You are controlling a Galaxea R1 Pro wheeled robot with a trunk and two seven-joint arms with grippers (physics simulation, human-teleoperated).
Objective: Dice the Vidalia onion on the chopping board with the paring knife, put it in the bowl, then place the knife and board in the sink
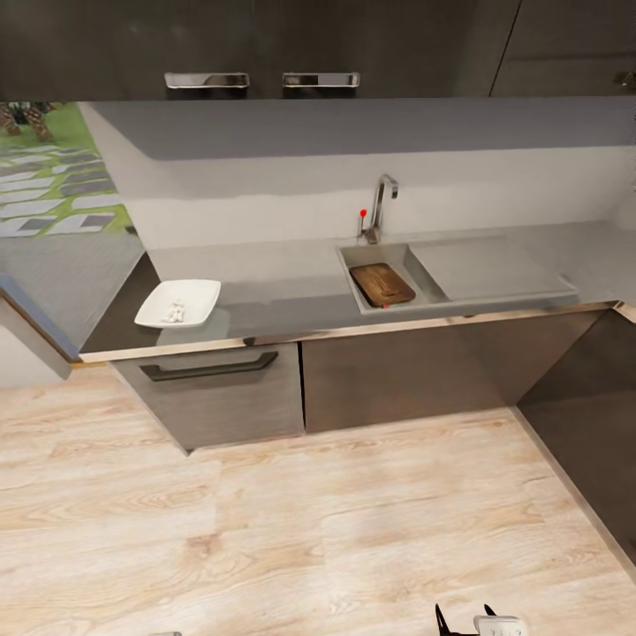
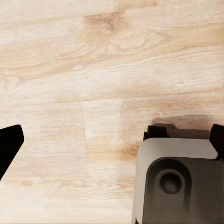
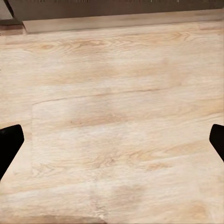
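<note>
Pale wood-plank floor (image 1: 265, 539) — dark grey base cabinets (image 1: 380, 375), grey wall (image 1: 291, 190), dark upper cupboards (image 1: 265, 44) with chrome handles.

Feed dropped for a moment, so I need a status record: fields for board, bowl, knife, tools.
chopping board: lying in the sink basin
bowl: on the countertop, left of the sink, holding pale diced bits
paring knife: cannot make it out
left tool: open, over wood floor
right tool: open, over floor
</note>
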